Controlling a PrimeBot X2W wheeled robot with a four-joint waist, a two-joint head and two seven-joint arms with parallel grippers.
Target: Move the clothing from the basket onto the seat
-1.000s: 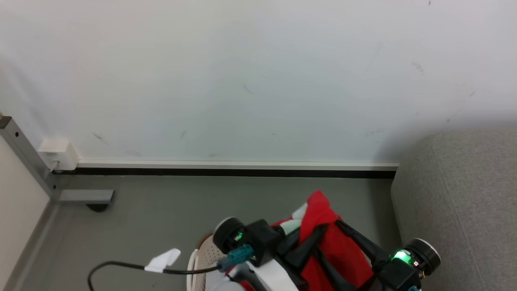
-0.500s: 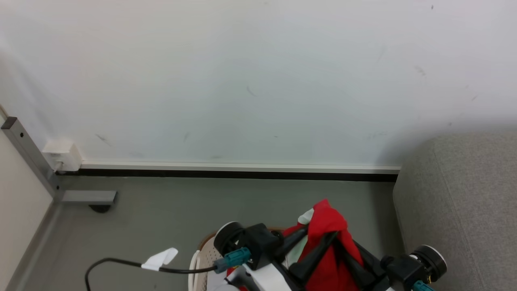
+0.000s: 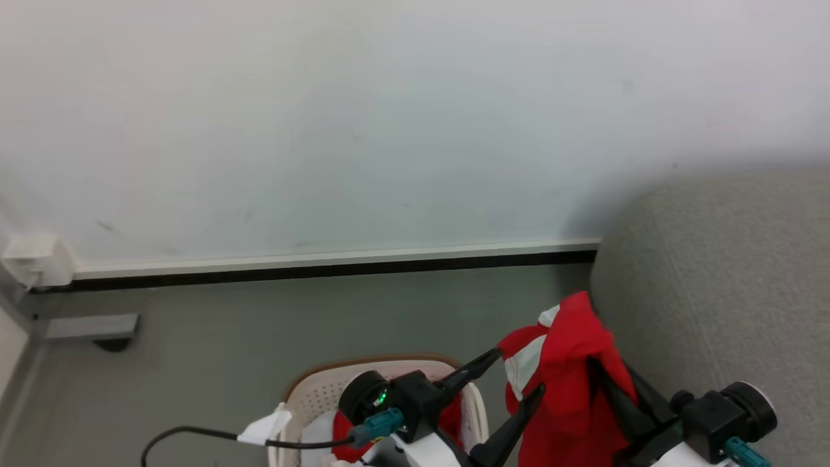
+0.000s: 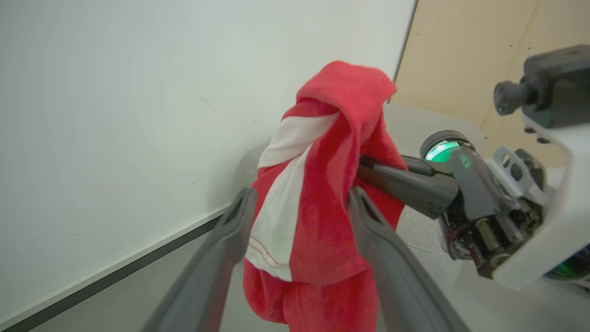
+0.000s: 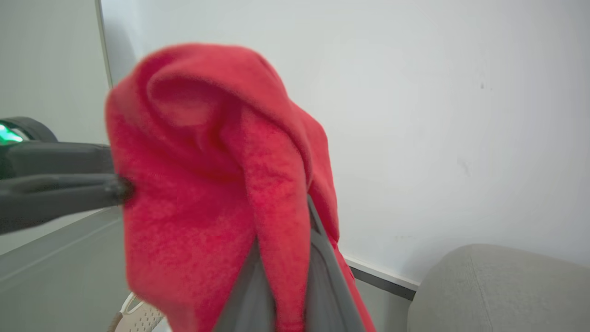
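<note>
The jersey (image 3: 564,363) hangs clamped in the right gripper (image 4: 366,166), between the spread-apart fingers of the left gripper (image 3: 519,370), lifted above the basket (image 3: 363,360) with the sofa (image 3: 713,292) just beyond the right gripper, so only the setting-down looks left.

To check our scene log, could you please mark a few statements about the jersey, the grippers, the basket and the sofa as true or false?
1. The clothing hangs from the right gripper. True.
2. The left gripper is clamped on the clothing. False: its jaws stand open, one on either side of the cloth.
3. The clothing lies on the seat. False: it is held up in the air at the seat's edge.
4. The basket stands on the floor to the left of the seat. True.
</note>
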